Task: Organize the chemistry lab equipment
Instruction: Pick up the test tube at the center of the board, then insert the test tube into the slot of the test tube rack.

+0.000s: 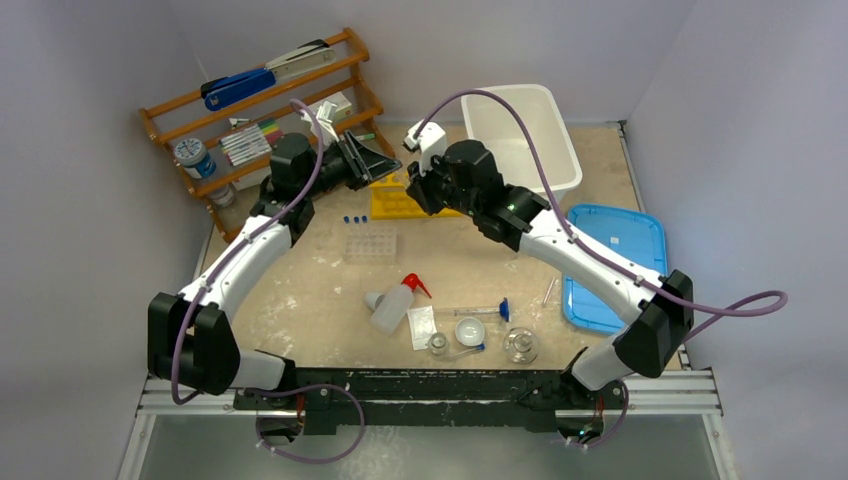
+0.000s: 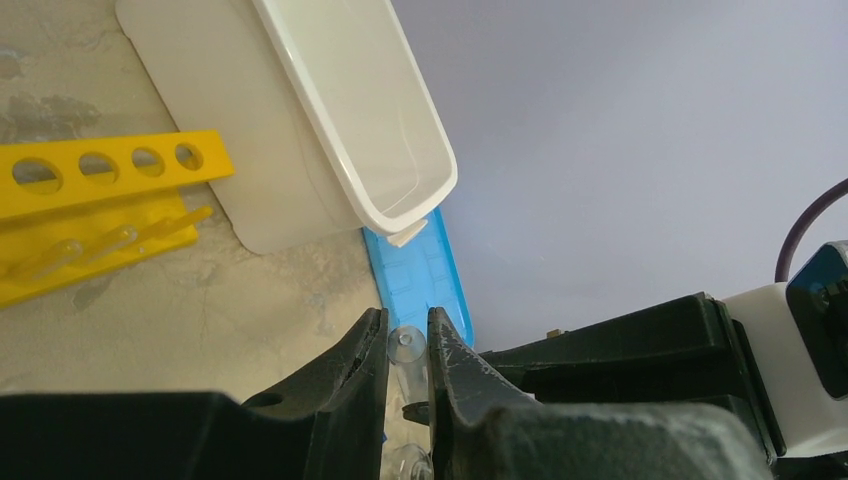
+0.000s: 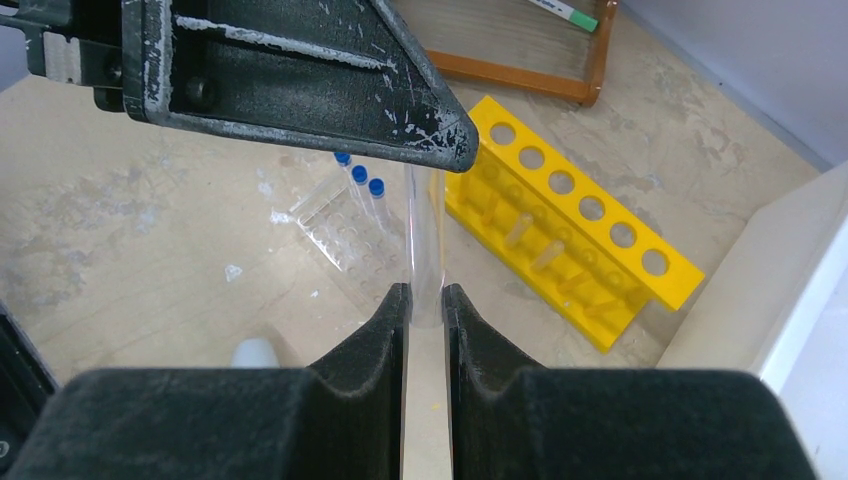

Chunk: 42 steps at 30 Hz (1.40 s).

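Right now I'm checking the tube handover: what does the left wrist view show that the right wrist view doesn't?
Only the left wrist view: the blue lid. Only the right wrist view: the clear tube tray with blue-capped tubes, and the wooden shelf. Both: the yellow rack, the white bin, and one clear tube gripped at once by the left gripper and the right gripper.
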Tool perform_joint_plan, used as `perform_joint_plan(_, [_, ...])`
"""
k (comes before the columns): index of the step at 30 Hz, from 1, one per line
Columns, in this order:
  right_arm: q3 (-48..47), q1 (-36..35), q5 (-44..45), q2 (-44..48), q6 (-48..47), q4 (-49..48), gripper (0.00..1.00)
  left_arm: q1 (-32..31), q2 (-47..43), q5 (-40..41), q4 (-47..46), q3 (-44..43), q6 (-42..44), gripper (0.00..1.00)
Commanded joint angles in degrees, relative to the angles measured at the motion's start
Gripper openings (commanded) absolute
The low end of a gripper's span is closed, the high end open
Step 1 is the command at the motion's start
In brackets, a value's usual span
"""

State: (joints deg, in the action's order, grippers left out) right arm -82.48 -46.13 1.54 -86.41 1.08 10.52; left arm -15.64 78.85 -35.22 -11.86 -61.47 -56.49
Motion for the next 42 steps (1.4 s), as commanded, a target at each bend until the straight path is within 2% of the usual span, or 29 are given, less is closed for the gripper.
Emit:
perform_joint_plan(1, [-0.96,-0.19,-0.85,0.7,-0.04,-2.09,0.19,-0.2,-2.2,1.93,-0.2,0.31,1.65,0.15])
perform_joint_plan(4, [-1.35,-0.11,2.55,1.01,-0.21,-1.32,0.37,-0.18,-2.34,4.97,3.65,-1.25,4.57,0.14])
perform_joint_plan(10, [1.08,1.22,6.35,4.69,1.31,0.34,0.49,-0.09,-0.19,9.03,9.13,-4.79,9.99,0.14])
perform_joint_plan(15, [6.49,7.72,5.53,10.14,6.84,-3.06,0.51,-0.09,0.91,11.48,9.48,-4.89,14.35,0.14])
perform_joint_plan(19, [9.58,12.91,7.0,9.46,10.79,-10.61,0.5,-0.22,0.02,18.25,9.35,-0.64,20.55,0.14])
perform_joint_plan(22, [10.64,12.86,9.81,8.55,10.88,-18.0,0.5,-0.51,-1.93,21.97,6.1,3.19,23.94,0.14])
perform_joint_plan(25, [14.07,12.02,9.03,8.84,11.61,-23.69,0.51,-0.61,-3.87,25.29,1.89,7.32,25.87,0.13])
perform_joint_plan(27, [16.94,10.35,11.04,9.51,10.65,-26.07,0.51,-0.21,-3.94,26.38,0.5,7.62,21.93,0.08])
perform_joint_plan(29, [22.04,9.3,12.44,10.78,9.46,-31.48,0.52,-2.15,-4.46,27.85,-2.63,8.24,21.72,0.06])
perform_joint_plan(31, [24.04,8.95,12.51,11.4,10.06,-32.18,0.52,-4.68,-5.01,34.46,0.04,7.93,22.98,0.04])
perform_joint_plan(33, [25.14,8.4,12.16,12.2,10.75,-31.7,0.52,-5.29,-4.76,35.13,0.82,7.68,23.0,0.03])
perform_joint_plan(42, [32.75,8.25,10.97,11.85,11.93,-36.35,0.52,-7.68,0.25,41.11,-15.4,12.49,25.75,0.04])
